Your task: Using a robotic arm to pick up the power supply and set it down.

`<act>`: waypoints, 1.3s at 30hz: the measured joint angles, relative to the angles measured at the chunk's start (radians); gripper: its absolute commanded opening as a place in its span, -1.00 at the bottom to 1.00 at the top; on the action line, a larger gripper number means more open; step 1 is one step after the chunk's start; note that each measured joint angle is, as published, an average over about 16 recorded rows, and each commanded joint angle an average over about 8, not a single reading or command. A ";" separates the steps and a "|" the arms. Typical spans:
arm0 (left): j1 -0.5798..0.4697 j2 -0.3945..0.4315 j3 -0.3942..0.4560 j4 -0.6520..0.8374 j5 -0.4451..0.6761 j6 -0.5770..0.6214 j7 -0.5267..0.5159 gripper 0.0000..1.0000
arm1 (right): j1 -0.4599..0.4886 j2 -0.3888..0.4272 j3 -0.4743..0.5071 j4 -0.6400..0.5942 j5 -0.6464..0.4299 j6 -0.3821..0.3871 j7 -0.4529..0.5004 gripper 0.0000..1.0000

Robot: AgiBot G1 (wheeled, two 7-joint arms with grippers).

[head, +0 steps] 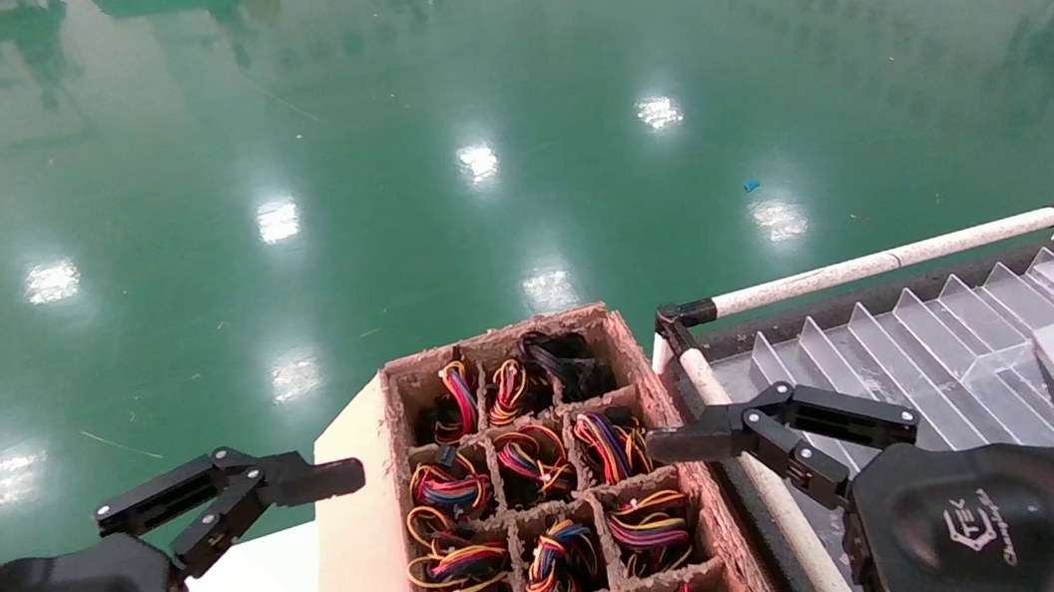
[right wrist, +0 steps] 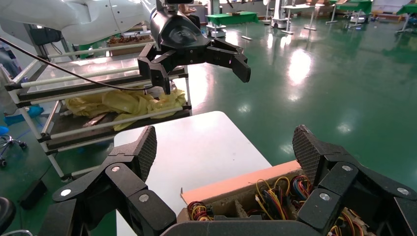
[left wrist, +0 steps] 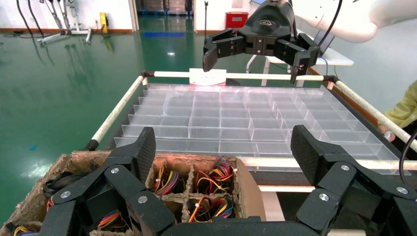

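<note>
The power supplies (head: 551,494) sit wires-up in the pulp tray (head: 670,399) between both wide-open, empty claws, the right claw (head: 696,441) nearer than the left claw (head: 309,484).

Green workshop floor under ceiling lights

A glossy green floor (head: 462,93) fills the room, mirroring bright ceiling lights as white patches (1 small blue scrap (head: 751,185) lies on it). A white counter (right wrist: 196,152) stands near a metal rack (right wrist: 98,98) holding crumpled yellow cloth (right wrist: 128,103). Far off, green-topped tables (right wrist: 236,17) and a red cabinet (left wrist: 237,19) against a white wall (left wrist: 74,12).
</note>
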 measured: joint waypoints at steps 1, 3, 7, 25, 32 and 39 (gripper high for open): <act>0.000 0.000 0.000 0.000 0.000 0.000 0.000 0.98 | 0.000 0.000 0.000 0.000 0.000 0.000 0.000 1.00; 0.000 0.000 0.000 0.000 0.000 0.000 0.000 0.54 | 0.000 0.000 0.000 0.000 0.000 0.000 0.000 1.00; 0.000 0.000 0.000 0.000 0.000 0.000 0.000 -0.40 | 0.000 0.000 0.000 0.000 0.000 0.000 0.000 1.00; 0.000 0.000 0.000 0.000 0.000 0.000 0.000 -1.00 | 0.000 0.000 0.000 0.000 0.000 0.000 0.000 1.00; 0.000 0.000 0.000 0.000 0.000 0.000 0.000 -1.00 | 0.000 0.000 0.000 0.000 0.000 0.000 0.000 1.00; 0.000 0.000 0.000 0.000 0.000 0.000 0.000 -1.00 | 0.000 0.000 0.000 0.000 0.000 0.000 0.000 1.00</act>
